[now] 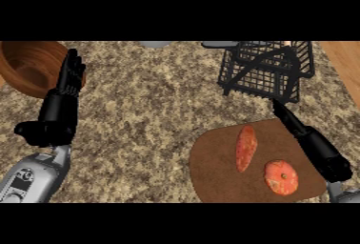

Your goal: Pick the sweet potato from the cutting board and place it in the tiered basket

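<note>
The sweet potato (pixel 246 147), long and orange, lies on the brown cutting board (pixel 218 171) at the lower right. Beside it on the board sits a round orange item (pixel 281 177). The black wire tiered basket (pixel 267 66) stands at the back right, just beyond the board. My right hand (pixel 313 143) is open and seen edge-on over the board's right side. It sits to the right of the sweet potato without touching it, and its straight fingers (pixel 285 114) point toward the basket's foot. My left hand (pixel 62 102) rests open at the left, fingers up.
A wooden bowl (pixel 28 66) sits at the back left, right behind my left hand's fingers. Two grey objects (pixel 155 44) peek in at the top edge. The speckled counter (pixel 147 124) spreads between the bowl and the board. A wooden strip (pixel 346 66) runs along the right.
</note>
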### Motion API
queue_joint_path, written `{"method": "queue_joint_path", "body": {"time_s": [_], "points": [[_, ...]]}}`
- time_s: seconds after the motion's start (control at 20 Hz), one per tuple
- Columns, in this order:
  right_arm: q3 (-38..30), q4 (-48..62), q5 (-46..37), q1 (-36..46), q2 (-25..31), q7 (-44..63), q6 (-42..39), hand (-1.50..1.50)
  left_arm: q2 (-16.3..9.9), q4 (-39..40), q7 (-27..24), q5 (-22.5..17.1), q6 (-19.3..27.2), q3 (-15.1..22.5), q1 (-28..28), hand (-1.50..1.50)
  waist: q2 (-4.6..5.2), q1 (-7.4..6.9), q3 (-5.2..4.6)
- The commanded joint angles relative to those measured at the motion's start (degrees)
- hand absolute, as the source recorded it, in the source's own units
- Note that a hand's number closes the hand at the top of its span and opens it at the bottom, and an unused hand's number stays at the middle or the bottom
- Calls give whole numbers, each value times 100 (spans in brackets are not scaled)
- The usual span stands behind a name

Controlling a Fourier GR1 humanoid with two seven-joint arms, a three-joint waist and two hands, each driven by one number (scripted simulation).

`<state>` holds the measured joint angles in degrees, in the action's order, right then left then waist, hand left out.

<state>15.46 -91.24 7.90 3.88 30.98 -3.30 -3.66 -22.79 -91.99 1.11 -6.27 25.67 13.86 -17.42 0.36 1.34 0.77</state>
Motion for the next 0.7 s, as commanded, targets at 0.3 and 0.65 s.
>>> {"method": "queue_joint_path", "body": {"time_s": [0.3, 0.65], "points": [[-2321, 427, -874, -637, 272, 1089, 3045, 150, 166, 888, 544, -303, 133, -21, 1471, 0, 24, 702, -208], [-2812, -1175, -803, -1121, -2021, 691, 5726, -150, 484, 960, 349, -450, -13, 246, 2130, 0, -131, 241, -107]]}}
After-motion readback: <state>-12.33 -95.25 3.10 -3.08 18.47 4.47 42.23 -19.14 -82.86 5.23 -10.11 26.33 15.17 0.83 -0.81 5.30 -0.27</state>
